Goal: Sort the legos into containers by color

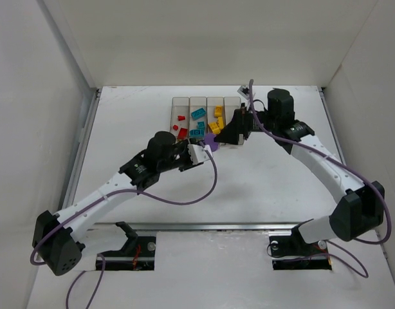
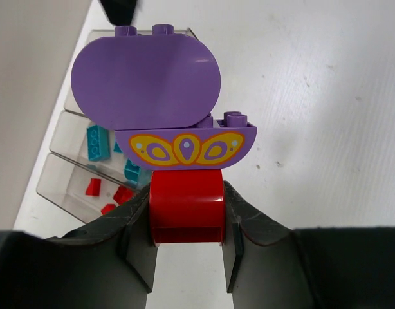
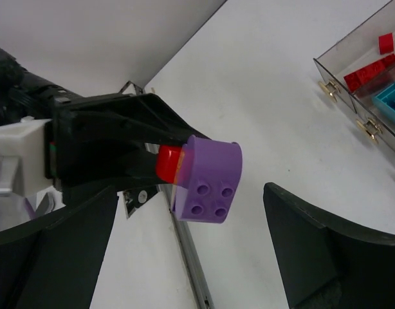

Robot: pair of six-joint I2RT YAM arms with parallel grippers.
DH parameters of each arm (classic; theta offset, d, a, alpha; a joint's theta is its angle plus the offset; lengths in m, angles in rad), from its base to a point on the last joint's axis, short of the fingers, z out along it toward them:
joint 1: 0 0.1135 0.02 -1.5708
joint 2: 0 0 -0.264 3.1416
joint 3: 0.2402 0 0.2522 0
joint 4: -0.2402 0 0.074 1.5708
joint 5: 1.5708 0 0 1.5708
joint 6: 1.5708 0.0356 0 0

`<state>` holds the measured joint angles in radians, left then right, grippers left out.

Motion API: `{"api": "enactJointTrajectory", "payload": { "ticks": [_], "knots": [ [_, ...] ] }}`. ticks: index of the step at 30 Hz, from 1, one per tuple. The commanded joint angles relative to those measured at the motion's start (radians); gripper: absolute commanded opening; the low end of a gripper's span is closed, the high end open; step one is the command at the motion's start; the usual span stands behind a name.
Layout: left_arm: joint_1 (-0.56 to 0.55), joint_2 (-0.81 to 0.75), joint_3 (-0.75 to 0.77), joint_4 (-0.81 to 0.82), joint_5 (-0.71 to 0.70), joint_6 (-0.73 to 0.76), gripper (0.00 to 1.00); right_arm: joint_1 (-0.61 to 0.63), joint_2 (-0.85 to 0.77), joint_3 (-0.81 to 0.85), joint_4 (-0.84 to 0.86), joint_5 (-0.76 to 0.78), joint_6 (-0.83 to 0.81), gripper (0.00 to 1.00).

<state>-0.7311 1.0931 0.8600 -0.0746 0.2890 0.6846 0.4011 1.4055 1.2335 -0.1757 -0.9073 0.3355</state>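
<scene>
Left gripper (image 2: 188,215) is clamped on a red brick (image 2: 186,206), one finger pressed to each side. Two purple pieces (image 2: 152,84) are stuck to that brick and jut out past the fingertips: a rounded plate, and under it a curved piece with a yellow pattern. Right gripper (image 3: 190,193) faces this clump with its fingers spread wide. In its wrist view the clump sits ahead of them and between the two, touching neither. The containers (image 1: 189,103) lie just beyond both grippers. They hold red legos (image 1: 180,125), teal legos (image 1: 198,114) and yellow legos (image 1: 217,119) in separate bins. The right gripper hides most of the fourth bin.
</scene>
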Motion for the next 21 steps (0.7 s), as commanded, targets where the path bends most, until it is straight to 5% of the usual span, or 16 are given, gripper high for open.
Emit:
{"api": "enactJointTrajectory", "payload": {
  "ticks": [1, 8, 10, 11, 12, 16, 18, 21],
  "knots": [
    [0.001, -0.009, 0.070, 0.117, 0.027, -0.025, 0.00, 0.016, 0.024, 0.031, 0.044, -0.023, -0.021, 1.00],
    [0.001, 0.001, 0.080, 0.137, 0.035, -0.045, 0.00, 0.036, 0.070, 0.024, 0.044, 0.064, 0.020, 1.00],
    [0.001, 0.001, 0.080, 0.137, 0.035, -0.045, 0.00, 0.047, 0.079, 0.043, 0.044, 0.064, 0.020, 0.93],
    [0.001, 0.001, 0.080, 0.137, 0.035, -0.045, 0.00, 0.047, 0.088, 0.043, 0.054, 0.064, 0.020, 0.87],
    [0.001, 0.001, 0.080, 0.137, 0.035, -0.045, 0.00, 0.047, 0.089, 0.056, 0.054, 0.064, 0.020, 0.68],
    [0.012, 0.010, 0.080, 0.157, 0.035, -0.045, 0.00, 0.047, 0.107, 0.066, 0.054, 0.045, 0.030, 0.15],
    [0.022, 0.020, 0.080, 0.157, 0.004, -0.075, 0.00, 0.047, 0.107, 0.066, 0.054, 0.045, 0.030, 0.03],
    [0.053, 0.033, 0.059, 0.147, -0.045, -0.134, 0.00, 0.047, 0.098, 0.047, 0.054, 0.045, 0.030, 0.00]
  ]
}}
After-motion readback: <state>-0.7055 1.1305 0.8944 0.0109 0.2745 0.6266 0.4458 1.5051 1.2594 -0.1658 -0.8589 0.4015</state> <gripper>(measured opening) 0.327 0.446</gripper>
